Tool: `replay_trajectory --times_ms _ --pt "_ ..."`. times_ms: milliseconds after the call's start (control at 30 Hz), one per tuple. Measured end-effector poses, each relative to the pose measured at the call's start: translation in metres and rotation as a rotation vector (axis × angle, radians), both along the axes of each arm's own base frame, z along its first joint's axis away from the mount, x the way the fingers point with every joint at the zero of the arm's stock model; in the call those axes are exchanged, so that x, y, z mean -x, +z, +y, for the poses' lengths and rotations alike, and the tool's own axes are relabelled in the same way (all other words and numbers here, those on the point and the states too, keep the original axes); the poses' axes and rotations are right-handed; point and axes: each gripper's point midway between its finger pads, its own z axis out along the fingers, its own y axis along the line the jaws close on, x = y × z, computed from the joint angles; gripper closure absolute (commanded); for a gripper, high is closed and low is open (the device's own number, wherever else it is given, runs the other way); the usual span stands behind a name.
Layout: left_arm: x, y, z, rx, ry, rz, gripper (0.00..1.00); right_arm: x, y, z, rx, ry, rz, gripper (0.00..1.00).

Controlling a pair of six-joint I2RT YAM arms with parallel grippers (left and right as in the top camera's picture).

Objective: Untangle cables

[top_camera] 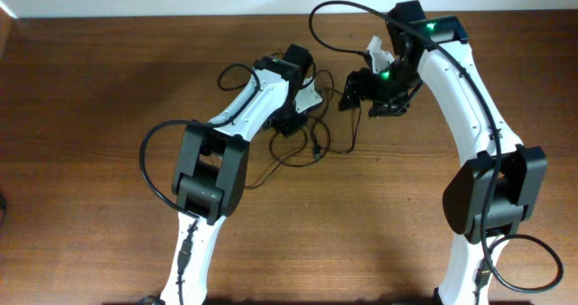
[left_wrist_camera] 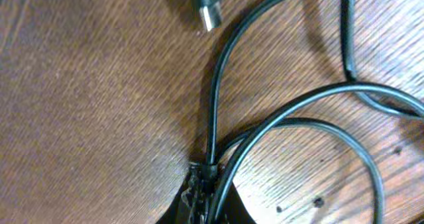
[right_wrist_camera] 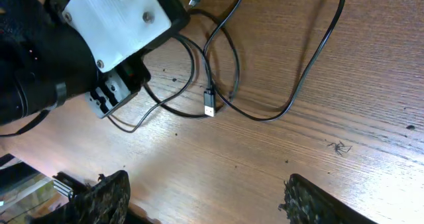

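Note:
The cables (top_camera: 312,141) are thin black wires lying in loose loops on the wooden table between the two arms. My left gripper (top_camera: 291,123) is low over them and shut on the cables (left_wrist_camera: 218,85); the strands run out from between its fingertips (left_wrist_camera: 202,184). A plug end (left_wrist_camera: 207,8) lies just beyond. My right gripper (top_camera: 359,87) is open and empty above the table, to the right of the loops. Its view shows the cables (right_wrist_camera: 225,71), a small plug (right_wrist_camera: 209,109), the left gripper (right_wrist_camera: 109,98) pinching a strand, and its own fingers (right_wrist_camera: 205,204) spread apart.
The thicker black cable (top_camera: 348,12) of the right arm arches at the back. Another arm cable (top_camera: 153,161) loops beside the left arm. The wooden table (top_camera: 90,115) extends left and front.

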Motion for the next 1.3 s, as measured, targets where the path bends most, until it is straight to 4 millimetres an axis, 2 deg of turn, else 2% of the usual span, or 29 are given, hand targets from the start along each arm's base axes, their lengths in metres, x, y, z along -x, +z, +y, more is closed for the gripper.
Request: replay_trajectory --times_ms 33,100,133,200,267,333,400,467,533,600,700,833,867,933,967,1100,1167,1200,1267,1300 --pt "0.003 0.003 0.005 -0.033 0.001 0.027 1.0 0.0 0.0 0.0 0.0 0.0 -0.001 0.25" --pt "-0.003 0.015 0.008 -0.056 0.006 0.024 1.0 0.0 0.0 0.0 0.0 0.0 -0.001 0.25" --pt "-0.005 0.027 0.01 -0.065 0.01 0.026 1.0 0.0 0.0 0.0 0.0 0.001 0.0 0.24" --pt "-0.03 0.072 0.013 -0.051 0.062 -0.075 1.0 0.0 0.0 0.0 0.0 0.0 0.0 0.24" --pt "-0.046 0.109 0.031 -0.039 0.146 -0.144 1.0 0.0 0.0 0.0 0.0 0.0 0.0 0.25" --pt "-0.057 0.149 0.06 -0.017 0.252 -0.204 1.0 0.0 0.0 0.0 0.0 0.0 0.0 0.24" --pt "-0.069 0.201 0.105 0.022 0.399 -0.321 1.0 0.0 0.0 0.0 0.0 0.001 0.0 0.25" --pt "-0.071 0.245 0.141 0.06 0.523 -0.432 1.0 0.0 0.0 0.0 0.0 0.001 -0.001 0.25" --pt "-0.073 0.285 0.166 0.116 0.617 -0.556 1.0 0.0 0.0 0.0 0.0 0.001 -0.001 0.24" --pt "-0.063 0.319 0.188 0.152 0.691 -0.633 1.0 0.0 0.0 0.0 0.0 0.001 -0.001 0.24" --pt "-0.032 0.376 0.218 0.211 0.799 -0.755 1.0 -0.001 0.0 0.0 -0.001 0.002 -0.005 0.24" --pt "0.025 0.456 0.287 0.267 1.011 -0.99 1.0 -0.001 0.0 0.0 -0.001 0.003 -0.005 0.24" --pt "0.035 0.465 0.305 0.264 1.064 -1.029 1.0 -0.001 0.0 0.0 -0.001 0.004 -0.005 0.24" --pt "0.05 0.471 0.344 0.25 1.195 -1.074 1.0 -0.001 0.0 0.0 -0.001 0.004 -0.005 0.24" --pt "0.057 0.466 0.371 0.233 1.289 -1.075 1.0 -0.001 0.0 0.0 -0.001 0.004 -0.005 0.24" --pt "0.07 0.435 0.446 0.166 1.529 -1.032 1.0 -0.001 0.0 0.0 0.0 0.004 -0.005 0.24" --pt "0.063 0.416 0.479 0.141 1.594 -1.018 1.0 -0.001 0.0 0.0 0.0 0.004 -0.005 0.24" --pt "0.054 0.399 0.496 0.127 1.619 -1.003 1.0 0.0 0.0 0.0 0.0 0.004 -0.003 0.24" --pt "0.04 0.374 0.508 0.113 1.634 -0.963 1.0 0.002 0.0 0.0 0.002 0.004 0.009 0.24" --pt "0.025 0.351 0.519 0.107 1.64 -0.937 1.0 0.004 0.0 -0.001 0.003 0.004 0.015 0.24"
